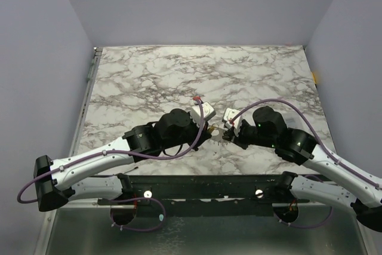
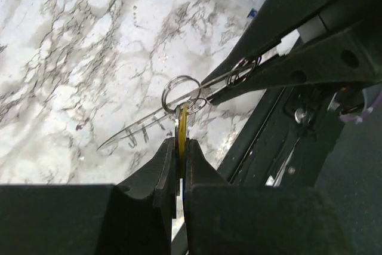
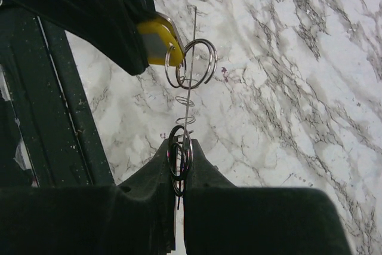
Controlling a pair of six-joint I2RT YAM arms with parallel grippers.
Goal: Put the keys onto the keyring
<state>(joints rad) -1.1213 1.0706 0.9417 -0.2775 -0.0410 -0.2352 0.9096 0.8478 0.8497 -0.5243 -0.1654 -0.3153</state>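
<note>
Key [image 2: 182, 125], yellow head, is clenched in the left gripper [image 2: 181, 147], with its long axis pointing straight out of the fingertips toward the right gripper [image 3: 179, 165], in the air over the near-middle of the marble table [image 1: 179, 76]. The right gripper is clamped on the keyring [image 3: 188, 91], which is seen edge-on as a thin line aimed at the key. Count: one key, one keyring, two small split rings [image 3: 200, 61] at the key's end.

Soft, even overhead light, faint shadows; wrist views blur the dark near jaws, marble tabletop [image 2: 71, 58] crisp.
</note>
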